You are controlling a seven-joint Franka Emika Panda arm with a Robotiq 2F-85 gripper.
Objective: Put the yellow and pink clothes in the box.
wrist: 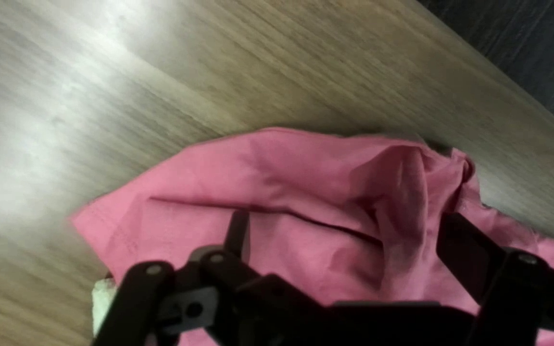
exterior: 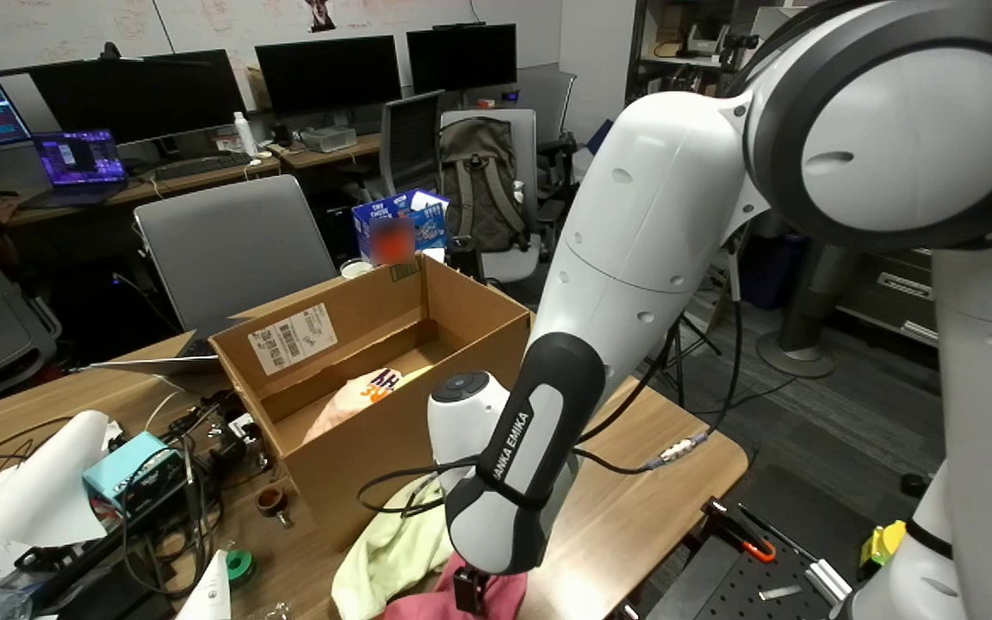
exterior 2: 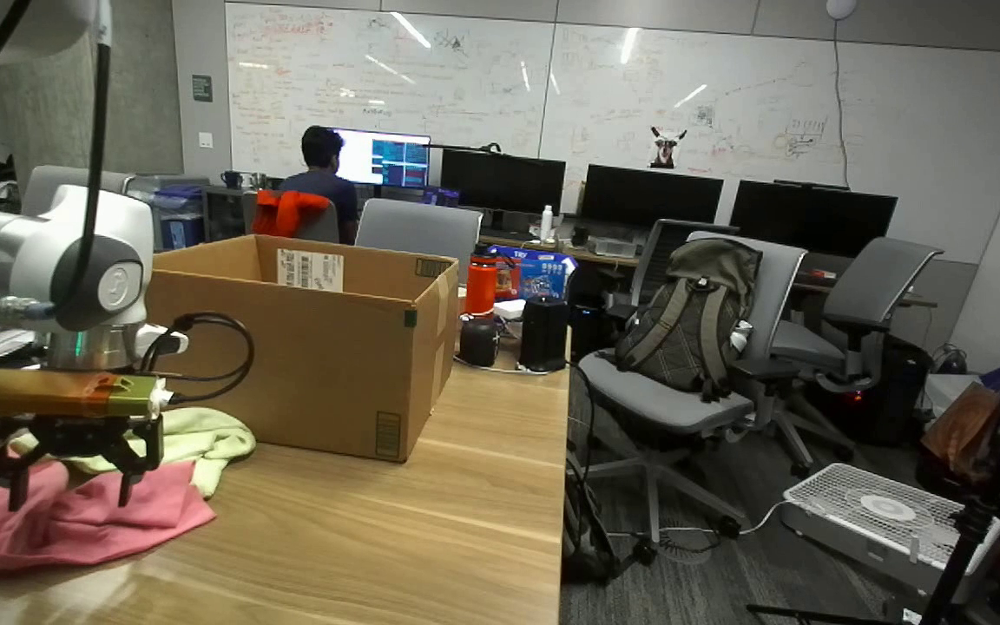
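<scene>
The pink cloth [exterior 2: 118, 525] lies crumpled on the wooden table in front of the box; it also shows in an exterior view [exterior: 505, 594] and fills much of the wrist view [wrist: 277, 163]. The pale yellow cloth [exterior: 393, 551] lies beside it, against the box; it also shows in an exterior view [exterior 2: 213, 434], with a corner in the wrist view [wrist: 101, 300]. The open cardboard box [exterior 2: 292, 365] stands behind both; it also shows in an exterior view [exterior: 375, 474]. My gripper [exterior 2: 70, 499] points down over the pink cloth, fingers wide apart [wrist: 344, 226], nothing held between them.
Inside the box lies a pale item with orange and purple lettering [exterior: 358, 400]. Cables, paper and a teal box [exterior: 130, 465] clutter the table beside the box. An orange bottle [exterior 2: 481, 282] and black devices [exterior 2: 543, 334] stand past it. The table edge shows in the wrist view [wrist: 498, 72].
</scene>
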